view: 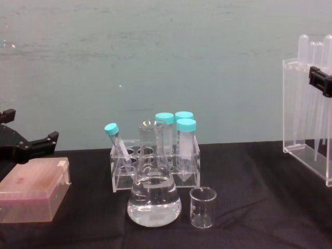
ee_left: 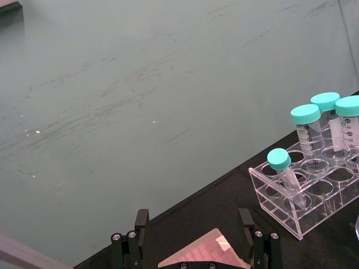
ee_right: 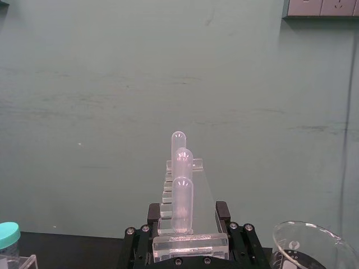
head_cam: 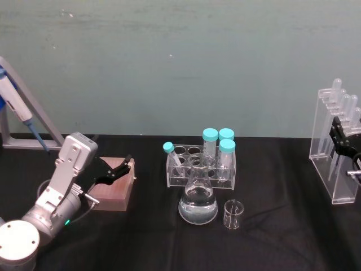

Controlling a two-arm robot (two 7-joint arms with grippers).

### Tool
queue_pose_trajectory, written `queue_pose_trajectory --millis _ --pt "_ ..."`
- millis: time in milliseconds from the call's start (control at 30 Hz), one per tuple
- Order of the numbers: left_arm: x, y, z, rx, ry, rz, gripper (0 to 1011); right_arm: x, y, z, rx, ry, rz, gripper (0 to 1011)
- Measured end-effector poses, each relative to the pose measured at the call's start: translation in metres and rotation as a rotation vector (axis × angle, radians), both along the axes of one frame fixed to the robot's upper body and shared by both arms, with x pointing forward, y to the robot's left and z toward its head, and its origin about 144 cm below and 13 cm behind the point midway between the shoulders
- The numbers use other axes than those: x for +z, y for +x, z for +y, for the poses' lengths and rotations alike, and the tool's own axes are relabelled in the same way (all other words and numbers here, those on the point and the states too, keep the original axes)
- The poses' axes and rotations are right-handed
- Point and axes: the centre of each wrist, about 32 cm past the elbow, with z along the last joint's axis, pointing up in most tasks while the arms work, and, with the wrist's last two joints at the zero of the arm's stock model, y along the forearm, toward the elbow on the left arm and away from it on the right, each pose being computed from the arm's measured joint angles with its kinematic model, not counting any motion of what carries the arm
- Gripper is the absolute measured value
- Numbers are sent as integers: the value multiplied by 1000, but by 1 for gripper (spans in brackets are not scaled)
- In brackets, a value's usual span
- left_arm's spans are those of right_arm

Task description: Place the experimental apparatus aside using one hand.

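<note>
Risk: tipping — the right gripper [ee_right: 188,208] has its jaws closed on the tall pipette stand [head_cam: 330,164], high up the narrow frame, so a quick swing could tilt it and shake the loose pipettes [ee_right: 180,185] out.
Cause: smooth clear acrylic and a small bite; I'd expect it to slip if the wrist twists.
Stand's place: 3 o'clock on the black table [head_cam: 282,186] in the head view, well apart from the other glass. I can't tell whether its foot rests on the table.
Left to move, I'd guess: the conical flask [head_cam: 198,206] at 6 o'clock and the small beaker [head_cam: 233,215] just beside it — the liquid could slosh.
In the way: the tube rack [head_cam: 176,178] stands close behind the flask, at its 12 o'clock.
Left gripper [head_cam: 123,166]: jaws spread over the pink box [head_cam: 115,195] at 9 o'clock, idle.
</note>
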Motion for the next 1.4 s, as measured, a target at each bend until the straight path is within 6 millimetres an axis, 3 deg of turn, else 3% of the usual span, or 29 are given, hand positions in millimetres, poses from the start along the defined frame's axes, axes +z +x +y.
queue_pose_trajectory --millis 1400 --pt "0 0 0 0 0 0 1000 -3 3 -31 -46 10 -1 605"
